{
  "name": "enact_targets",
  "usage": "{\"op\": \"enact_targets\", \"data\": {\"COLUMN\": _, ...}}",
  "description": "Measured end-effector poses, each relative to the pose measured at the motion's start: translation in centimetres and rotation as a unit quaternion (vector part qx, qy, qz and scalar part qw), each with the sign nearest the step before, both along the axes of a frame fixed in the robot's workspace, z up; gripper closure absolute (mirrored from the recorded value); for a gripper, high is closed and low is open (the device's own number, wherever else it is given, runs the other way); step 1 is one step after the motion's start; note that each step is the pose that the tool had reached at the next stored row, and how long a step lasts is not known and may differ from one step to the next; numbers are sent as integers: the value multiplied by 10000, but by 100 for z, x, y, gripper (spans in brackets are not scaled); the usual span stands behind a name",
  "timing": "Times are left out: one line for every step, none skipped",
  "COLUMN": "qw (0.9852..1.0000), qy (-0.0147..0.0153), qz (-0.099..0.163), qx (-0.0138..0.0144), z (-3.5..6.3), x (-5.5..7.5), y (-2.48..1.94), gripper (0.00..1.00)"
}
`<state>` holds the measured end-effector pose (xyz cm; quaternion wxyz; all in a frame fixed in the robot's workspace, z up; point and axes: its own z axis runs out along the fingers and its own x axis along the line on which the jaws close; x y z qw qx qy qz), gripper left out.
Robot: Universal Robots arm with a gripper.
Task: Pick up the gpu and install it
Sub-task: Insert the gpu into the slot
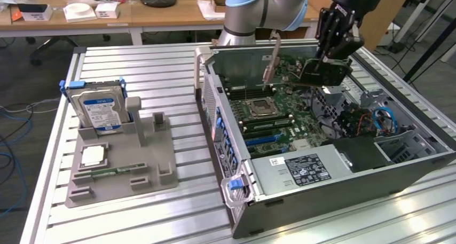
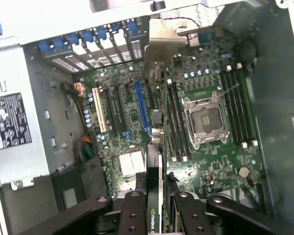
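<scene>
My gripper (image 1: 326,62) hangs over the open computer case (image 1: 213,110), shut on the gpu (image 1: 317,73). The card is held on edge, with its silver bracket (image 1: 270,60) pointing toward the rear wall of the case. In the wrist view the gpu (image 2: 157,122) runs edge-on from between my fingers (image 2: 134,205) out to the bracket (image 2: 159,49). It floats above the motherboard (image 2: 127,122), beside the blue expansion slot (image 2: 142,107) and the memory slots next to the CPU socket (image 2: 206,120). Whether the card touches a slot cannot be told.
A grey fixture (image 1: 121,164) on the slatted table at the exterior view's left holds a silver hard drive (image 1: 100,105), a CPU (image 1: 93,156) and a green memory stick (image 1: 107,172). The power supply (image 1: 299,169) and cables (image 1: 381,121) fill the near end of the case.
</scene>
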<state>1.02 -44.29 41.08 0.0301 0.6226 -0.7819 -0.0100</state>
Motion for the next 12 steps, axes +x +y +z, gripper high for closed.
{"op": "enact_targets", "data": {"qw": 10000, "qy": 0, "qz": 72, "qx": 0, "z": 0, "x": 0, "y": 0, "gripper": 74}}
{"op": "enact_targets", "data": {"qw": 9999, "qy": 0, "qz": 144, "qx": 0, "z": 0, "x": 0, "y": 0, "gripper": 74}}
{"op": "enact_targets", "data": {"qw": 9998, "qy": 0, "qz": 219, "qx": -1, "z": 0, "x": 0, "y": 0, "gripper": 74}}
{"op": "enact_targets", "data": {"qw": 9996, "qy": 0, "qz": 291, "qx": -1, "z": 0, "x": 0, "y": 0, "gripper": 74}}
{"op": "enact_targets", "data": {"qw": 9993, "qy": 0, "qz": 363, "qx": 0, "z": 0, "x": 0, "y": 0, "gripper": 74}}
{"op": "enact_targets", "data": {"qw": 9991, "qy": 0, "qz": 435, "qx": 0, "z": 0, "x": 0, "y": 0, "gripper": 74}}
{"op": "enact_targets", "data": {"qw": 9987, "qy": 0, "qz": 507, "qx": 0, "z": 0, "x": 0, "y": 0, "gripper": 74}}
{"op": "enact_targets", "data": {"qw": 9983, "qy": 0, "qz": 579, "qx": 0, "z": 0, "x": 0, "y": 0, "gripper": 74}}
{"op": "enact_targets", "data": {"qw": 9978, "qy": 0, "qz": 657, "qx": 0, "z": 0, "x": 0, "y": 0, "gripper": 74}}
{"op": "enact_targets", "data": {"qw": 9973, "qy": 0, "qz": 728, "qx": 0, "z": 0, "x": 0, "y": 0, "gripper": 74}}
{"op": "enact_targets", "data": {"qw": 9968, "qy": 0, "qz": 799, "qx": -1, "z": 0, "x": 0, "y": 0, "gripper": 74}}
{"op": "enact_targets", "data": {"qw": 9962, "qy": 0, "qz": 869, "qx": 0, "z": 0, "x": 0, "y": 0, "gripper": 74}}
